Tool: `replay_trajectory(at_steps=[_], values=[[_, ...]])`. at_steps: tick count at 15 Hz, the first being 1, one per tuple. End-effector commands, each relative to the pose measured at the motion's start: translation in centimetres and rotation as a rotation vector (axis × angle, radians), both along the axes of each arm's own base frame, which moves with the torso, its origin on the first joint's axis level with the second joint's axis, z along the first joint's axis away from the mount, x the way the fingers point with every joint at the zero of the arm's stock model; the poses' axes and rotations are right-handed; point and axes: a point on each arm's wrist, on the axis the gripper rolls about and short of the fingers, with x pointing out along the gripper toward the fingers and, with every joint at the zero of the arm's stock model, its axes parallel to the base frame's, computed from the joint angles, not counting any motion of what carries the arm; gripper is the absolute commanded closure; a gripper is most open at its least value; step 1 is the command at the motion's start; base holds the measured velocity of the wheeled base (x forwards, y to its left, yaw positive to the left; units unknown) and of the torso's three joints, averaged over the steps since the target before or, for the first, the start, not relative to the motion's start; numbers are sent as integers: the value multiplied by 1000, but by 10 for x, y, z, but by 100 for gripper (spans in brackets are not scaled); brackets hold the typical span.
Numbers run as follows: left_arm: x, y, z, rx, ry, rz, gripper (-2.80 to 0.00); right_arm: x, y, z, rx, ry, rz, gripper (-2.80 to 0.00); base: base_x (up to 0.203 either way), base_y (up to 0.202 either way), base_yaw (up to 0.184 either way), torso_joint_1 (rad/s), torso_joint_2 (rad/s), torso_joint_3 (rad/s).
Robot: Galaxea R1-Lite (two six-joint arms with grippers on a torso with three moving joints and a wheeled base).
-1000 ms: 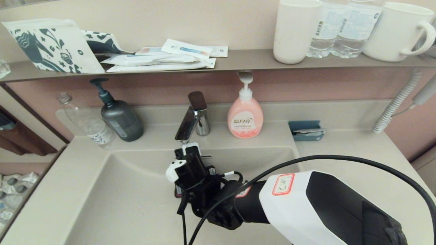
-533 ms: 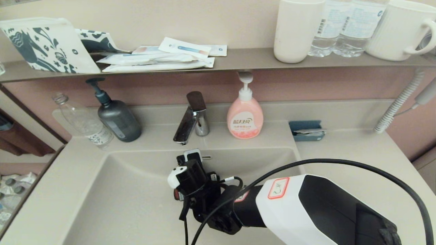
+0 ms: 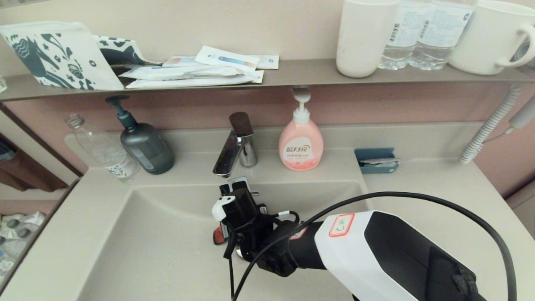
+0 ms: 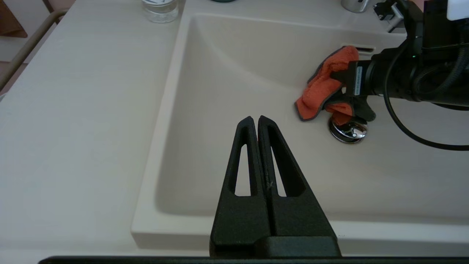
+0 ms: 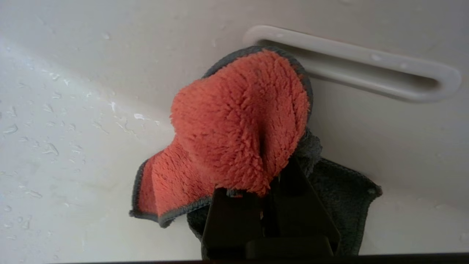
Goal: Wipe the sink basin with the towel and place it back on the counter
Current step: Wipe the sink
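My right gripper is shut on the red-orange towel, whose dark grey reverse hangs beside the fingers. It holds the towel down inside the beige sink basin, just over the chrome drain plug and below the overflow slot. In the head view only a red corner of the towel shows beside the right wrist. My left gripper hangs shut and empty over the basin's front edge. The counter holds a blue tray to the right of the basin.
A chrome faucet stands behind the basin, between a dark pump bottle and a pink soap bottle. A clear bottle is at the back left and a blue tray at the back right. The shelf above holds a patterned pouch, packets, cups and bottles.
My right gripper has slid the towel a little to the right across the basin floor, and more of its red corner shows now.
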Motion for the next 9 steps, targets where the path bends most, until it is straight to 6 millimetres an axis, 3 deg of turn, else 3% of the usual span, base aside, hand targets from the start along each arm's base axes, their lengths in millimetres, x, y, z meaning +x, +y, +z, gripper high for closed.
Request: replay_trajectory(at_steps=[1, 4, 9], values=[[0, 0, 0, -1, 1, 1, 0, 9, -7, 1, 8, -7, -27, 0, 0, 0, 0, 0, 0, 0], [0, 0, 0, -2, 1, 1, 0, 19, -15, 8, 24, -20, -52, 0, 0, 0, 0, 0, 0, 0], [0, 0, 0, -1, 1, 1, 0, 19, -19, 8, 8, -12, -62, 0, 0, 0, 0, 0, 0, 0]])
